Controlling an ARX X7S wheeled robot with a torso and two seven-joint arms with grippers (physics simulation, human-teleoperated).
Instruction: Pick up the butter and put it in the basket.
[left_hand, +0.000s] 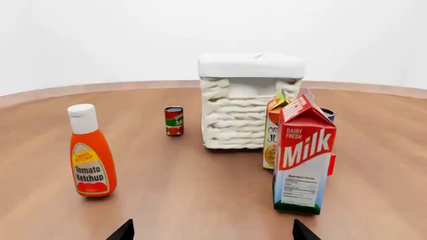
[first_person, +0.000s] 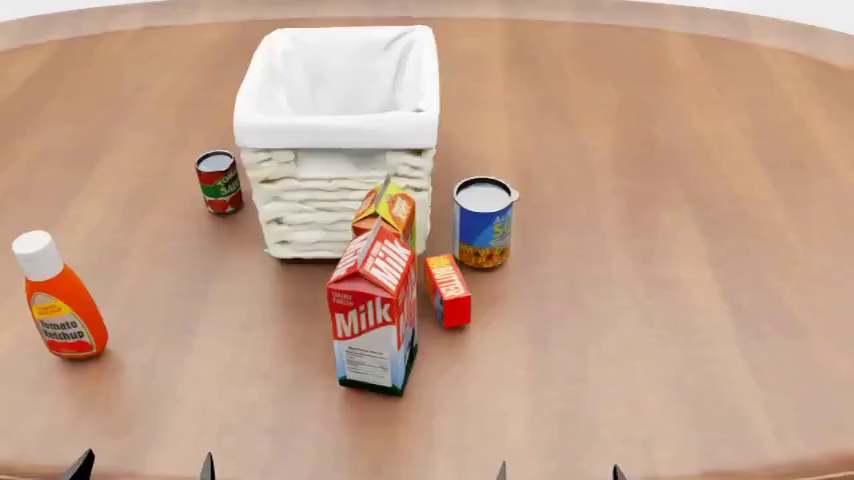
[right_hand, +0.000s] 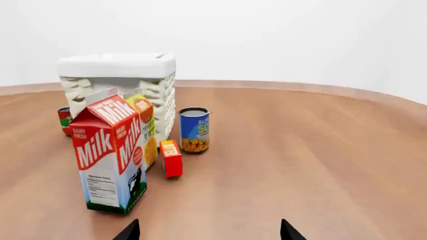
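Observation:
The butter (first_person: 449, 290) is a small slim red box lying on the wooden table just right of the milk carton; it also shows in the right wrist view (right_hand: 171, 158). In the left wrist view only a red sliver of it shows behind the milk. The white wicker basket (first_person: 340, 130) with a cloth liner stands behind it, also seen in the left wrist view (left_hand: 250, 102) and the right wrist view (right_hand: 120, 75). My left gripper (first_person: 143, 468) and right gripper (first_person: 558, 472) are both open and empty at the near table edge, well short of the butter.
A milk carton (first_person: 375, 312) stands in front of an orange juice carton (first_person: 388, 212). A blue can (first_person: 483, 222) stands right of the basket, a small red can (first_person: 219, 182) left of it. A ketchup bottle (first_person: 58, 297) stands at the far left.

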